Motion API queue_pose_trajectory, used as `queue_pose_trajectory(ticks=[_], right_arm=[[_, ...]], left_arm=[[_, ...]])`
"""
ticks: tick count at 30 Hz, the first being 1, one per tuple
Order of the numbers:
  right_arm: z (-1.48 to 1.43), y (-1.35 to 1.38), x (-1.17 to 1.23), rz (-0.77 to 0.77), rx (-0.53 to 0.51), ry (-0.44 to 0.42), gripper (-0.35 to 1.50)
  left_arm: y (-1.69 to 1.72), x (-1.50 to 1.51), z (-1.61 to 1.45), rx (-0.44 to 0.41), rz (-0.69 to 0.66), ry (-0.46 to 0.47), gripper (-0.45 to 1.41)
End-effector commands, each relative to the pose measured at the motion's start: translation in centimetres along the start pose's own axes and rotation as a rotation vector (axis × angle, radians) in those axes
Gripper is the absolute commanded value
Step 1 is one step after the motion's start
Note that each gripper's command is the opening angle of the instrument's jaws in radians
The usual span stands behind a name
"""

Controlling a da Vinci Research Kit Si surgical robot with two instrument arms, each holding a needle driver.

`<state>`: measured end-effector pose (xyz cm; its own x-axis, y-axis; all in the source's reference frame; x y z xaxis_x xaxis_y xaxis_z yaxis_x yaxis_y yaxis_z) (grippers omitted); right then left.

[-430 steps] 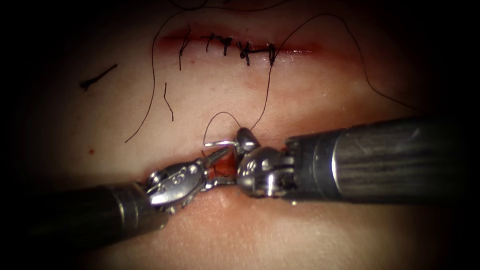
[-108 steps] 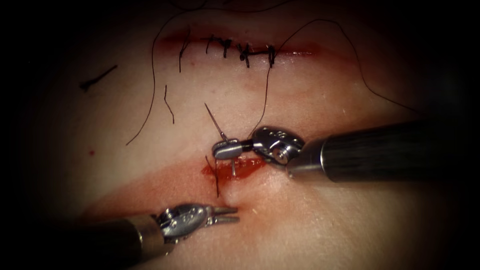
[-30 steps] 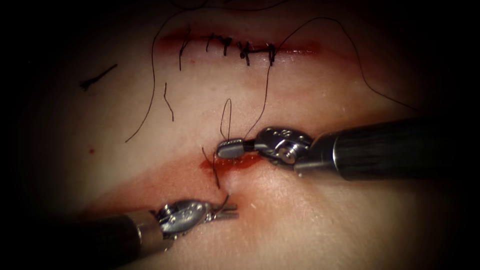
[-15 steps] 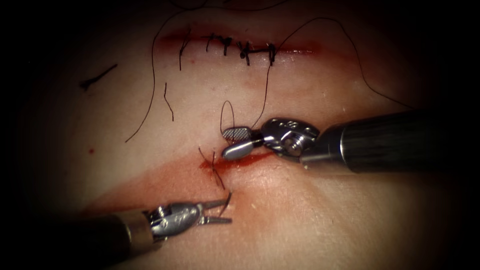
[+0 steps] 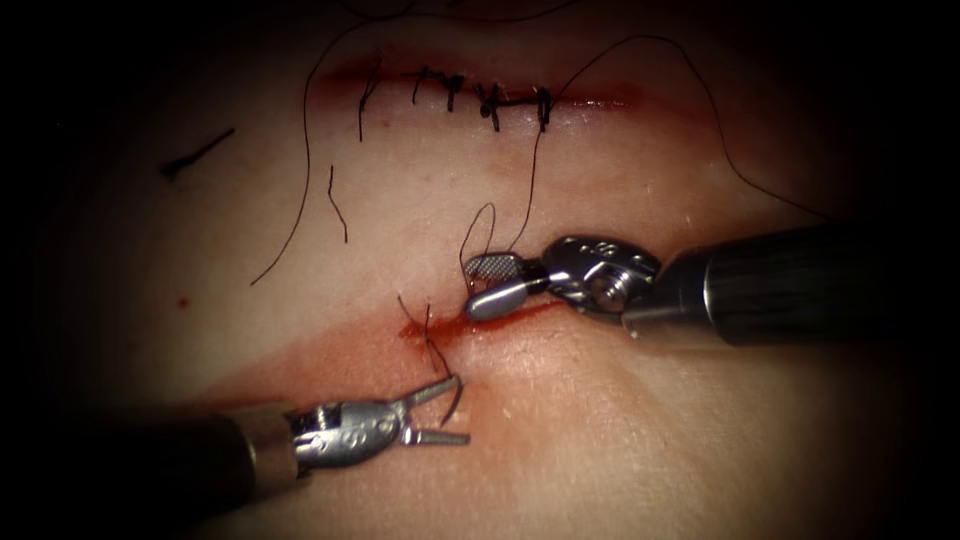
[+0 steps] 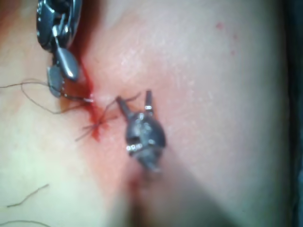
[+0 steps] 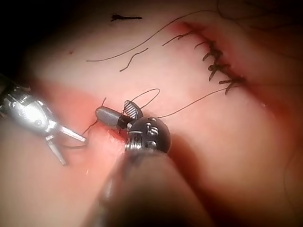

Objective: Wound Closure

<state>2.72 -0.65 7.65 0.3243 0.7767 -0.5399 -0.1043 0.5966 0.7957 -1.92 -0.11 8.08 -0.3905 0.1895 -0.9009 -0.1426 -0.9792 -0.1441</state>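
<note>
Now both tools hover with jaws spread, holding nothing: left tool [image 5: 440,408] below the red-wet cut [image 5: 440,330] in the tissue [image 5: 620,440], right tool [image 5: 495,285] beside a thread [image 5: 478,225] loop.

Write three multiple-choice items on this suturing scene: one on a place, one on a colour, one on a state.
1. In the endoscope view, the stitched cut lies:
A. above both tools
B. between the tools
C. below the left arm's tool

2. The thread is:
A. white
B. dark
C. green

3. The right arm's tool has its jaws:
A. shut on the needle
B. shut on the tissue
C. open

Answers:
1 A: the stitched cut runs above the right arm's tool and the left arm's tool.
2 B: the thread shows as a dark line on the pale tissue.
3 C: its jaws stand apart and hold nothing, and so do the left tool's.
</note>
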Motion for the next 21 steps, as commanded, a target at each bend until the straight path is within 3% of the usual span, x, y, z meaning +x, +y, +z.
queue_pose_trajectory(ticks=[1, 6, 9, 11, 12, 15, 21], right_arm=[[0.05, 0.02, -0.07, 0.002, 0.004, 0.001, 0.99], [-0.06, 0.06, -0.10, 0.000, -0.010, 0.008, 0.98], [-0.16, 0.11, -0.14, 0.000, -0.033, 0.013, 0.96], [-0.18, 0.10, -0.15, 0.000, -0.034, 0.019, 0.96], [-0.18, 0.09, -0.16, 0.000, -0.033, 0.021, 0.96], [-0.19, 0.06, -0.16, 0.000, -0.032, 0.024, 0.96], [-0.20, -0.02, -0.19, -0.001, -0.030, 0.023, 0.96]], left_arm=[[0.03, -0.03, 0.09, 0.003, 0.015, 0.009, 0.57], [-0.03, 0.05, 0.05, 0.021, 0.059, 0.054, 0.52], [-0.11, 0.09, 0.04, 0.024, 0.082, 0.073, 0.37], [-0.12, 0.05, 0.09, 0.017, 0.086, 0.079, 0.15], [-0.10, 0.01, 0.12, 0.016, 0.091, 0.083, -0.08], [-0.08, -0.03, 0.14, 0.009, 0.095, 0.070, -0.45], [-0.06, -0.02, 0.14, -0.034, 0.043, 0.064, -0.45]])
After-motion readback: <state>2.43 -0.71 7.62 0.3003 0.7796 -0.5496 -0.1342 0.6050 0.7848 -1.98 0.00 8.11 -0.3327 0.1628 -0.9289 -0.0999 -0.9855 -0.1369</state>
